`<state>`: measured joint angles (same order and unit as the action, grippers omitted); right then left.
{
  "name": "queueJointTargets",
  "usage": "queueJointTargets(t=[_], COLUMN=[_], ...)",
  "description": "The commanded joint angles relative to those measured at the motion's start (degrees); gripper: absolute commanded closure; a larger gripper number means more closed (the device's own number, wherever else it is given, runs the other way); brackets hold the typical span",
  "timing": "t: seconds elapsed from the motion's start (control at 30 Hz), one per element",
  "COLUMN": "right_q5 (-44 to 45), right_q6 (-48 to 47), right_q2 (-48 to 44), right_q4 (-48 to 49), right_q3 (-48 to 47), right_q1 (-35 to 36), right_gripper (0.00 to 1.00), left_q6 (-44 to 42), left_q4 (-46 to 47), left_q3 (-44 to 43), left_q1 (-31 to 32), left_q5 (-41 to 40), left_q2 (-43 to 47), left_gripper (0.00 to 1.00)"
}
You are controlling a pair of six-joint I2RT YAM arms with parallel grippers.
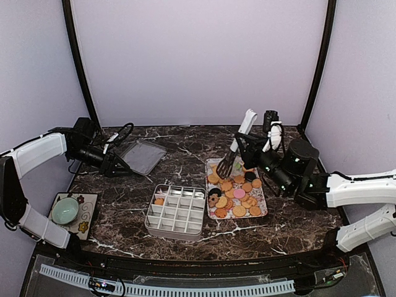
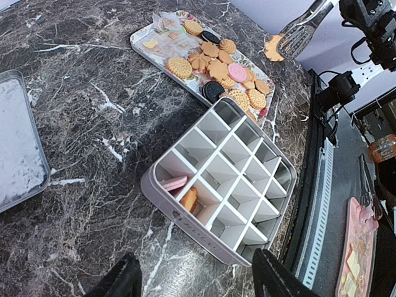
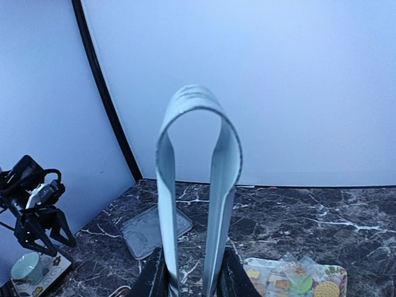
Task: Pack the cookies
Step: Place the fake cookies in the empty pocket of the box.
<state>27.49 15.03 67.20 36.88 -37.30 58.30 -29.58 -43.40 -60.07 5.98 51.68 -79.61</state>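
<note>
Nearest, the box [image 1: 176, 211] held 2; most cookies [image 1: 238, 197] lay on the tray [image 2: 148, 54]. Right fingers [image 3: 153, 281] clenched the tongs [image 3: 166, 185], left fingers [image 2: 120, 278] hung released. Steady squeeze, level carry to an empty cell [image 2: 244, 189] looked best.

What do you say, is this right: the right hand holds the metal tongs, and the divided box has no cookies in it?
Not quite. The divided box is not empty: the left wrist view shows a pink cookie and an orange cookie in two compartments. The right hand does hold the metal tongs.
</note>
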Motion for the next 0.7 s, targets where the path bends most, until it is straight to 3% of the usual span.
queueJointTargets(t=[0.0,0.27,0.67], right_q5=[-4.7,-6.4,-7.9], right_q6=[-1.2,-0.5,0.2], right_q2=[5.6,12.4,17.1], right_q4=[0.5,-0.4,0.4], right_q3=[-5.8,-8.8,-11.4], right_q1=[2.6,7.1,7.9], right_gripper=[1.0,1.0,1.0], left_q6=[-0.3,-1.0,-1.4], left_q4=[-1.0,-1.2,-1.4], left_q3=[-1.0,-0.5,-0.6], left_q1=[-0.3,-0.3,-0.3], left_q5=[1.0,0.8,0.7], left_q2=[0.3,0.8,0.9], left_gripper=[0.37,0.38,0.38])
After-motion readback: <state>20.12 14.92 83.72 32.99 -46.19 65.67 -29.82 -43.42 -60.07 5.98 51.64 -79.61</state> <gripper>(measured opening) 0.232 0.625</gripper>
